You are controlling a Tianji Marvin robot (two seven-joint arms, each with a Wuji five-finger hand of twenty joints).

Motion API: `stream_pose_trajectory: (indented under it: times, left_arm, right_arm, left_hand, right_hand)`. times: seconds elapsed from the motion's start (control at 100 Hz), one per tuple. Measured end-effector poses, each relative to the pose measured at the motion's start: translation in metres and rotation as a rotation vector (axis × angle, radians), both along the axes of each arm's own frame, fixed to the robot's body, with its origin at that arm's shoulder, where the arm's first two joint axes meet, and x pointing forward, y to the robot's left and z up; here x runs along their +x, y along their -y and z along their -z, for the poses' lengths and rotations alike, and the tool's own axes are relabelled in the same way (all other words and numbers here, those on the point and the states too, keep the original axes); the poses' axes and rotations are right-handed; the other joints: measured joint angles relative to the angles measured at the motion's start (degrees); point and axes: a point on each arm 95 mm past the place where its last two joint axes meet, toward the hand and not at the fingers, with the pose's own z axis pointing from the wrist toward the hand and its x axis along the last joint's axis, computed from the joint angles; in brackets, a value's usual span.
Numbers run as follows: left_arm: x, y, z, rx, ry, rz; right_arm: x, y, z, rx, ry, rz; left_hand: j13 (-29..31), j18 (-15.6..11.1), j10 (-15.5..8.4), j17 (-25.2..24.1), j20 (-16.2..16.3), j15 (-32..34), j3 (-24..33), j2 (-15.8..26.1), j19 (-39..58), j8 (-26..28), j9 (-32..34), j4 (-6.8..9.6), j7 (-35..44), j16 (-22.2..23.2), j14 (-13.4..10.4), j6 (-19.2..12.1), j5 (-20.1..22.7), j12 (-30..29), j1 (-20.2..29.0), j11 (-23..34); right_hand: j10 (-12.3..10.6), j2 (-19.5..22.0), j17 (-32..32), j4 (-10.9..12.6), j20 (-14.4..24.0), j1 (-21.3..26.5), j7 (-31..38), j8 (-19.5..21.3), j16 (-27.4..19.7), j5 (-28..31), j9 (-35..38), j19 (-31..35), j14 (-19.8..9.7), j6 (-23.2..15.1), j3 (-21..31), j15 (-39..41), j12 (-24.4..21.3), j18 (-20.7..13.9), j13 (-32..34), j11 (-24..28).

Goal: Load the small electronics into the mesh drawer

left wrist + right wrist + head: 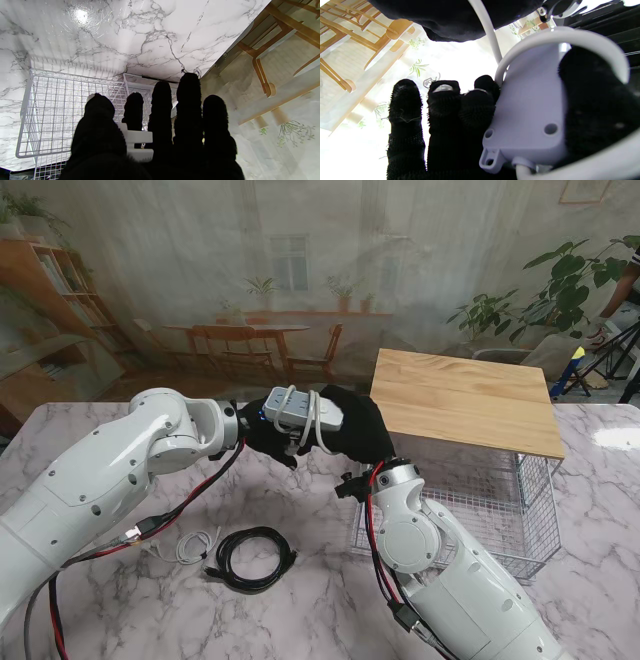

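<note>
Two black hands, left hand (268,432), right hand (352,426), both clasping white power strip (303,410)

Backdrop (300,270): printed wall scene, pale, with window, table, chairs and potted plants.
Bookshelf (60,300): wooden, far left, part of the print.
Counter (120,600): white marble pattern with grey veins, glossy.
Plants (560,290): green leafy, far right behind the counter.
Tripod (620,355): dark legs at far right edge.
Light: bright glare on the counter's right side.
</note>
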Motion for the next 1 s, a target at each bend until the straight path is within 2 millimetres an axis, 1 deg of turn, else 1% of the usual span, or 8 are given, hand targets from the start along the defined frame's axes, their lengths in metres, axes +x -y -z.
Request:
stream_pose_trajectory:
  times: [0.1,0.19,0.27,0.51,0.59,0.72,0.87,1.0]
  left_arm:
    - [0.000,0.002,0.000,0.014,0.007,0.010]
    - [0.000,0.003,-0.001,0.027,0.017,0.022]
    - [0.000,0.003,-0.002,0.028,0.028,0.021]
    - [-0.003,-0.004,-0.003,0.022,0.050,-0.017]
    - [-0.003,-0.007,-0.005,0.024,0.049,-0.036]
    - [0.000,-0.015,-0.011,-0.038,0.028,-0.095]
    - [0.001,-0.021,-0.016,-0.050,0.003,-0.155]
    - [0.002,-0.023,-0.024,-0.059,0.006,-0.187]
  right_arm:
    - [0.000,0.001,0.000,0.010,-0.002,0.007]
    - [0.000,0.002,0.000,0.014,-0.003,0.011]
    - [-0.001,0.002,-0.002,0.016,0.001,0.012]
    - [0.001,0.001,-0.007,0.012,0.011,0.006]
    - [0.002,0.000,-0.008,0.011,0.014,0.004]
    - [0.002,0.000,-0.010,0.011,0.017,0.003]
    - [0.002,-0.001,-0.011,0.011,0.019,0.000]
    - [0.002,-0.002,-0.011,0.009,0.021,-0.004]
  left_hand:
    - [0.00,0.00,-0.12,0.00,0.00,0.00,0.00,0.00,0.01,-0.20,0.00,0.00,-0.04,-0.04,-0.16,-0.02,0.00,-0.19,0.00,-0.01]
    - [0.00,0.00,-0.47,0.00,0.00,-0.57,0.00,0.00,0.01,-4.61,-0.08,-0.01,-4.75,-0.20,-0.32,-0.03,-0.07,-1.67,-0.22,-2.36]
    - [-2.25,-0.01,-1.27,-0.94,-0.02,-3.00,1.99,1.34,-0.04,-10.94,-3.61,-0.02,-15.27,-0.82,-0.37,3.26,-0.87,-4.24,-7.09,-6.00]
    - [-17.77,-0.01,7.77,-8.08,-2.68,-13.22,4.55,1.35,-10.30,-23.48,-30.36,-0.04,-37.06,-6.77,1.29,11.96,-14.78,-15.57,-24.11,-19.29]
    - [-22.51,-0.07,10.36,-9.24,-2.86,-14.94,4.20,-1.06,-12.32,-23.33,-37.35,-0.04,-37.11,-8.80,2.25,15.05,-16.52,-17.55,-27.28,-22.21]
    - [-24.95,-0.63,12.20,-10.33,-3.40,-15.50,4.47,-3.91,-14.24,-19.97,-39.42,-0.04,-36.39,-10.20,3.05,19.31,-19.34,-17.67,-30.25,-23.33]
    - [-26.72,-0.65,12.22,-10.57,-4.24,-16.09,4.21,-5.80,-16.65,-23.80,-40.81,-0.04,-40.12,-12.30,3.78,19.40,-19.64,-17.74,-31.73,-25.15]
    - [-26.80,-0.04,12.07,-10.52,-4.81,-16.55,4.22,-5.83,-16.82,-27.68,-40.83,-0.04,-40.98,-12.90,4.44,14.47,-19.69,-18.43,-31.73,-25.16]
  right_hand:
    - [0.46,-0.06,0.00,-0.04,0.00,0.00,0.00,-0.42,0.00,0.00,0.02,0.00,0.35,0.59,0.00,0.00,0.00,0.00,0.00,0.00]
    - [0.54,-0.07,0.00,-0.50,0.00,0.00,0.00,-0.44,0.00,0.00,0.03,0.00,0.41,0.69,-0.02,0.00,0.00,0.00,0.00,0.00]
    - [0.56,-0.06,0.00,-0.60,0.00,0.00,0.00,-0.45,0.00,-0.14,0.03,0.00,0.41,0.69,-0.02,0.00,0.00,0.00,0.00,0.00]
    - [0.56,-0.02,0.00,-0.66,0.00,0.00,0.00,-0.45,0.00,-0.60,0.03,0.00,0.41,0.69,-0.02,0.00,0.00,0.00,0.00,0.00]
    - [0.56,0.06,0.00,-0.66,0.00,0.00,0.00,-0.45,0.00,-0.85,0.03,0.00,0.41,0.69,-0.02,0.00,0.00,0.00,0.00,0.00]
    - [0.56,0.82,0.00,-0.69,0.00,0.00,0.42,-0.45,0.00,-1.54,0.02,0.00,0.42,0.68,-0.02,0.00,0.00,0.00,0.00,0.00]
    - [0.57,1.15,-0.01,-0.69,0.00,-0.02,0.48,-0.45,0.00,-1.59,0.01,0.00,0.41,0.67,-0.01,0.00,0.00,0.01,0.00,0.00]
    - [0.57,1.50,-0.01,-0.70,0.00,-0.02,0.48,-0.45,0.00,-1.60,0.00,0.00,0.41,0.66,-0.01,0.00,0.00,0.00,0.00,0.00]
